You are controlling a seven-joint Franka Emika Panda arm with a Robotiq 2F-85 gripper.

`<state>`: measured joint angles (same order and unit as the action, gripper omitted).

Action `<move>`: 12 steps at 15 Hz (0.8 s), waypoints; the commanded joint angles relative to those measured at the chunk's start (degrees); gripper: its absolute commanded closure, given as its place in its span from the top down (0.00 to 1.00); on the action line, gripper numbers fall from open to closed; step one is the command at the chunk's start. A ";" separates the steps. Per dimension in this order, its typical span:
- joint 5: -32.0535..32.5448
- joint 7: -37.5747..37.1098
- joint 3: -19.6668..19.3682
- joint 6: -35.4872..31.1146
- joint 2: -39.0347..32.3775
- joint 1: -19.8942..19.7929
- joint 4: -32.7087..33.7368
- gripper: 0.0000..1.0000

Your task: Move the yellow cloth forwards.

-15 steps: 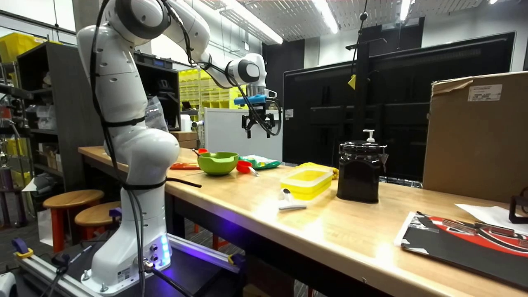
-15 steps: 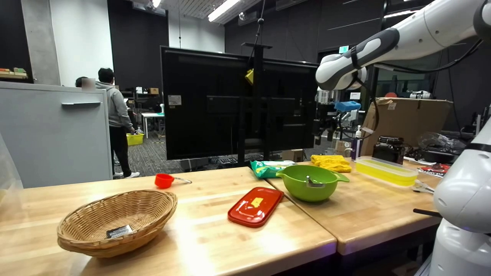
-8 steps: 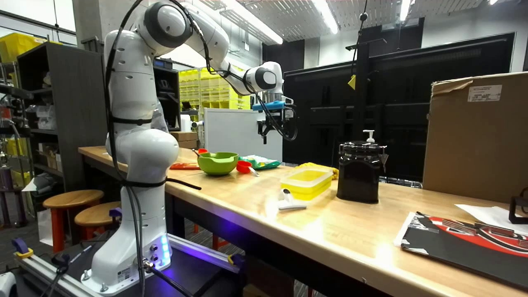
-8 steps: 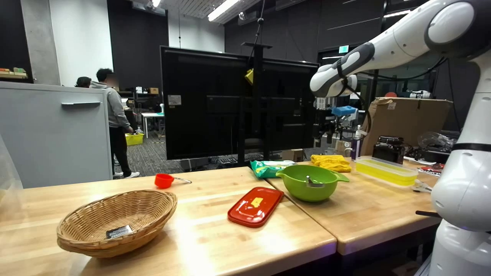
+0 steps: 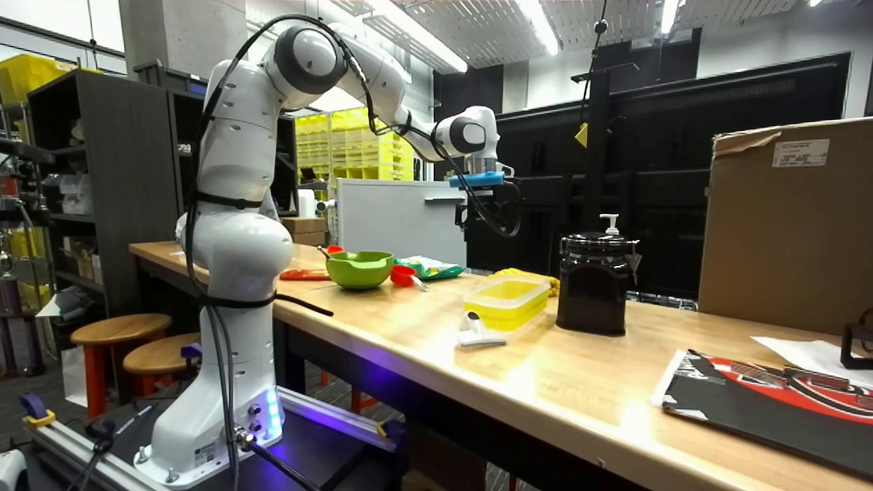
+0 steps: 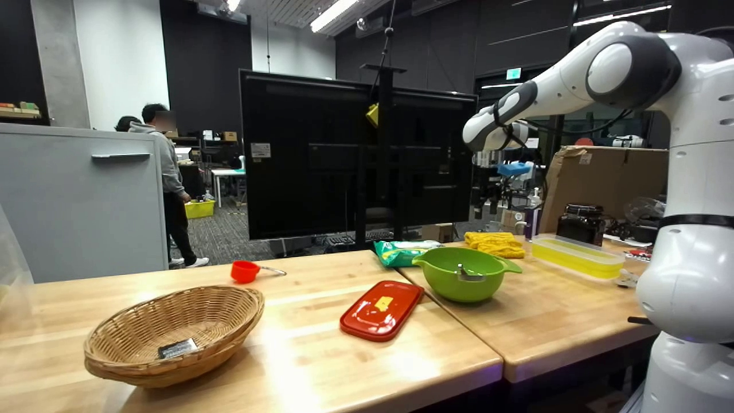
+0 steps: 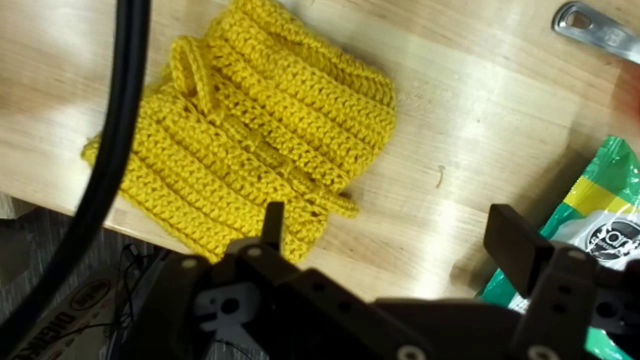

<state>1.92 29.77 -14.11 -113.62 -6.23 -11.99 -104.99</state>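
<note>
In the wrist view, the gripper [image 7: 387, 227] is held with its fingers [image 7: 272, 225] spread wide, and nothing is pinched. The yellow cloth [image 7: 250, 125] is lying folded, close to the far edge of the table [image 7: 475, 85]; it is not between the fingers, so a shift towards it is probably needed. In an exterior view, the cloth is partly hidden behind the yellow container [image 5: 508, 316], left of the black canister [image 5: 592, 290]. In an exterior view, it is seen beyond the green bowl [image 6: 459, 289]; the arm [image 6: 565, 83] is held high, presumably so that these neighbours are not touched.
</note>
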 commanded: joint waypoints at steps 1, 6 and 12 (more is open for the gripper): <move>0.10 -0.04 1.05 0.26 -0.22 -0.99 0.44 1.00; -1.21 1.39 0.83 1.49 -2.77 -2.12 2.26 1.00; -2.75 2.49 0.85 2.03 -8.55 -5.55 6.17 1.00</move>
<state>0.54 30.48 -13.84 -113.31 -11.71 -15.57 -102.55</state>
